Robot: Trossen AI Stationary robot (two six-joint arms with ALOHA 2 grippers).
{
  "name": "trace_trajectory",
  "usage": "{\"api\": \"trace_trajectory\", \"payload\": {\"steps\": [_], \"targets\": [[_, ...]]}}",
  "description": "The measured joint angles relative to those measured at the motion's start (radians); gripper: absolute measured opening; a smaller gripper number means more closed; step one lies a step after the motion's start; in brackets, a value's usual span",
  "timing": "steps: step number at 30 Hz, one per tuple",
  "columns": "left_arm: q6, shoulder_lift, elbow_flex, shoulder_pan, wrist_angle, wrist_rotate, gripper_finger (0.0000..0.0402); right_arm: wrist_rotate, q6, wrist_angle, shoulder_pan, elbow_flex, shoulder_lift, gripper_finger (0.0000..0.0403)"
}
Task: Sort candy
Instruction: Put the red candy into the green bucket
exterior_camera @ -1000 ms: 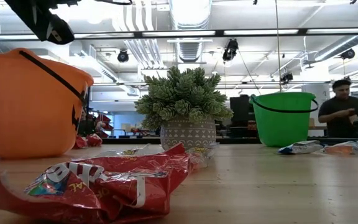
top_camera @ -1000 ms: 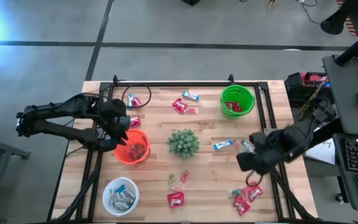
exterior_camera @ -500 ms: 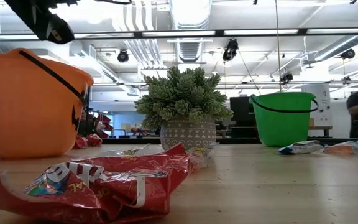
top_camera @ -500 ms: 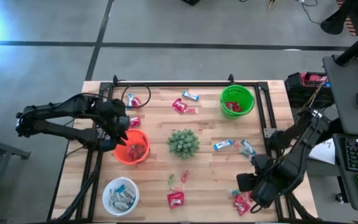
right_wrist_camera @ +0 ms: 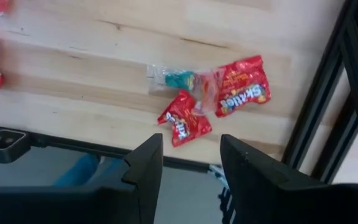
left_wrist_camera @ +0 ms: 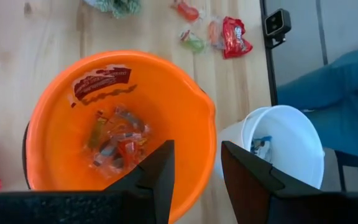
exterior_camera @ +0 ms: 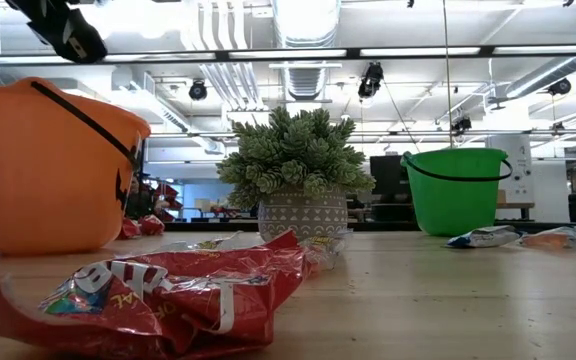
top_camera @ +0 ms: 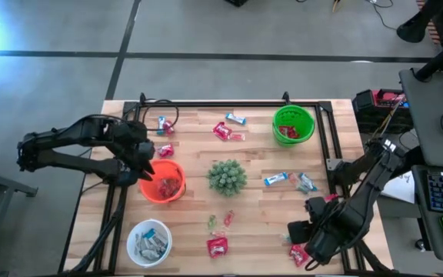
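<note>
Above the table's near right corner, the right gripper hangs with fingers parted and empty over a cluster of red candy packets. Over the orange bowl, which holds small candy, the left gripper hovers spread and empty.

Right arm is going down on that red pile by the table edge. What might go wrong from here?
Two risks. The red packets lie touching and overlapping, with a clear-wrapped sweet against them, so the open right gripper may lift more than one kind. They also sit close to the table's edge, so a nudge might push one off. The left gripper waits open over the orange bowl.
</note>
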Motion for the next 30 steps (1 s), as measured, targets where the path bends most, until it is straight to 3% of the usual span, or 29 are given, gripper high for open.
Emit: {"api": "trace_trajectory", "payload": {"steps": [7, 16, 22, 30], "targets": [[0.054, -0.061, 0.0, 0.0, -0.016, 0.001, 0.0113, 0.005, -0.033, 0.004, 0.0, 0.0, 0.051, 0.0143], [0.056, -0.113, 0.0, -0.001, -0.022, 0.055, 0.0113, -0.004, -0.006, 0.12, 0.0, 0.0, 0.13, 0.0216], [0.054, -0.131, 0.0, -0.001, -0.022, 0.055, 0.0113, -0.033, -0.064, 0.218, 0.018, 0.0, 0.222, 0.023], [0.054, -0.148, 0.0, -0.001, -0.023, 0.054, 0.0113, -0.203, -0.066, 0.26, 0.037, 0.0, 0.357, 0.0231]]}}
